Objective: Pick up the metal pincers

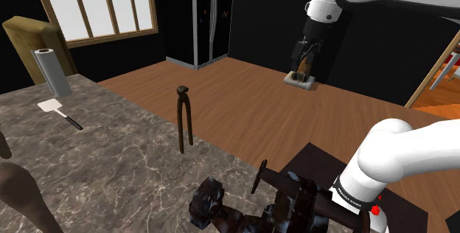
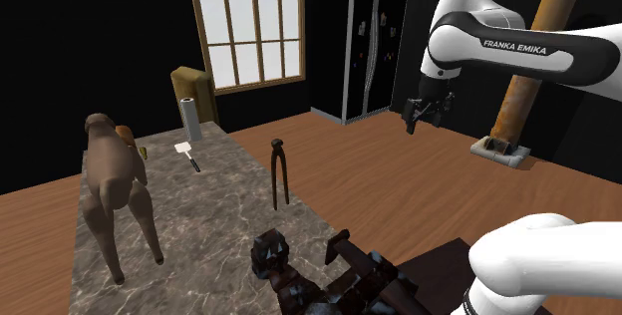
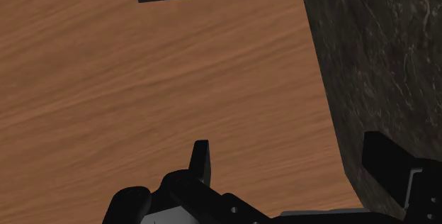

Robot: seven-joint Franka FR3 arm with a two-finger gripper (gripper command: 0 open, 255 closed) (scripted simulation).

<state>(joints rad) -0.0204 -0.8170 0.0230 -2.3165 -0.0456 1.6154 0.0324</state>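
Observation:
The pincers (image 1: 183, 117) are dark and slender. They stand upright, jaws at the top, on the marbled counter (image 1: 110, 158) near its edge on the floor side; they also stand out in the second exterior view (image 2: 280, 171). My gripper (image 1: 301, 68) hangs high over the wooden floor, well away from the pincers toward the shoulder view's right, and appears again in the second exterior view (image 2: 423, 116). In the wrist view the gripper (image 3: 292, 164) is open, its fingers (image 3: 200, 160) apart with nothing between them. Floor boards lie below it and the counter's edge (image 3: 382, 59) to one side.
On the counter are a paper towel roll (image 1: 50, 71), a white spatula (image 1: 59, 110), a brown animal figure (image 2: 115, 188) and a dark blocky machine (image 1: 276, 202) near the stand. A dark fridge (image 1: 214, 18) stands at the back, and a pillar base (image 2: 503, 151) sits on the floor.

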